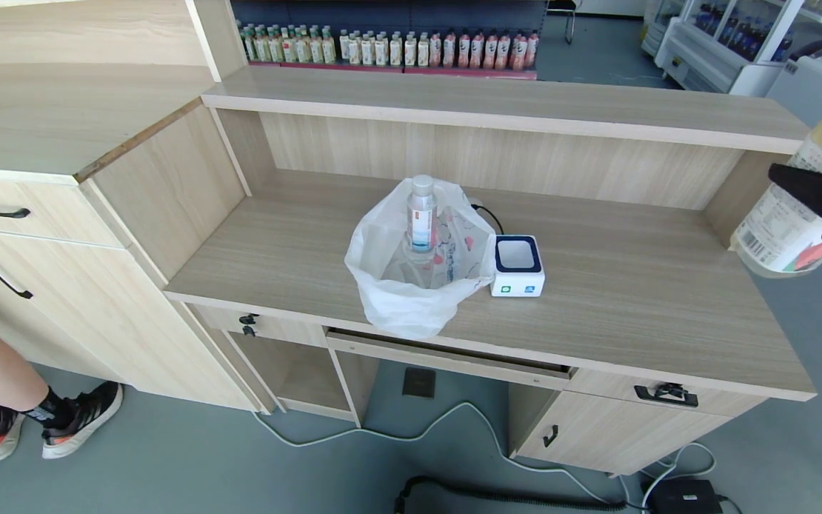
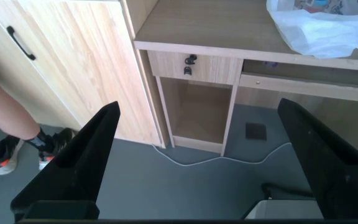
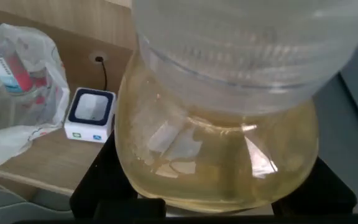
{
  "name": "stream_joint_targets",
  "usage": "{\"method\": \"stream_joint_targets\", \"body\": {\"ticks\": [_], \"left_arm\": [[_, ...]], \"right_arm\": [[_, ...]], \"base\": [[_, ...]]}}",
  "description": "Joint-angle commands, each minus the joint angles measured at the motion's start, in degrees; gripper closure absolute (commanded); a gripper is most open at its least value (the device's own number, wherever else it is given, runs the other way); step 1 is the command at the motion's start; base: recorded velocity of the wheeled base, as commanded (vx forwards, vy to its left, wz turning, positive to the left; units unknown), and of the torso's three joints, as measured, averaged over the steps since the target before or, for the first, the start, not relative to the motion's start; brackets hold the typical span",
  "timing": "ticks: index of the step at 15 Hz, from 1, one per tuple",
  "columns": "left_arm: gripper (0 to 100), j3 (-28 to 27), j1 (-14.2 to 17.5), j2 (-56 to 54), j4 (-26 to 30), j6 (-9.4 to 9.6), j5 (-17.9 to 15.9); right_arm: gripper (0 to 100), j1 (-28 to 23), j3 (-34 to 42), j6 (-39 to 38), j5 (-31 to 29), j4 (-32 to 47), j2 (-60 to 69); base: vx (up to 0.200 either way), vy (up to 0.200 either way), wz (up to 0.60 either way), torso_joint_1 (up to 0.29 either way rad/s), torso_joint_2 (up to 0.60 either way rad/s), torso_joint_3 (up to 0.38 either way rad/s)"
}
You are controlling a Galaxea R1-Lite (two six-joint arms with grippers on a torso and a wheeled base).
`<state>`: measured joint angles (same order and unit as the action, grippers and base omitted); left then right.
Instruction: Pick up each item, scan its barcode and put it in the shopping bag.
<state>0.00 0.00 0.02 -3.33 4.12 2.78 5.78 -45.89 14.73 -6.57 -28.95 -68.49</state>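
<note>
Bottle clamped in right tool, well right of scanner

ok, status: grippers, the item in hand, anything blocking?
Right gripper shut on yellow drink bottle, held off the counter at its right end. Left gripper open, low by counter. Scanner beside shopping bag, clear bottle inside.

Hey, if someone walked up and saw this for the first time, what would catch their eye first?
Probably the big bottle of yellowish drink, held in the air by the right gripper off the right end of the counter. Next comes the white shopping bag in the middle of the counter, with a clear bottle standing upright in it and the small white scanner next to it.
</note>
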Motion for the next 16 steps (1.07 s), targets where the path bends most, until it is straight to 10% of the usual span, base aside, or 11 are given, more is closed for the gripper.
{"method": "stream_joint_targets", "body": {"ticks": [1,8,16], "left_arm": [[0,0.00,0.00,-0.02,-0.01,0.01,0.03],[0,0.00,0.00,-0.02,-0.01,0.01,0.03],[0,0.00,0.00,-0.02,-0.01,0.01,0.03]], "right_arm": [[100,-16.76,12.14,15.68,-1.43,-21.50,-9.21],[100,-21.60,17.67,27.72,6.39,-48.57,-21.25],[100,-24.85,19.17,32.91,10.97,-50.15,-21.86]], "base": [[0.000,0.000,0.00,0.000,0.00,0.000],[0.000,0.000,0.00,0.000,0.00,0.000],[0.000,0.000,0.00,0.000,0.00,0.000]]}}
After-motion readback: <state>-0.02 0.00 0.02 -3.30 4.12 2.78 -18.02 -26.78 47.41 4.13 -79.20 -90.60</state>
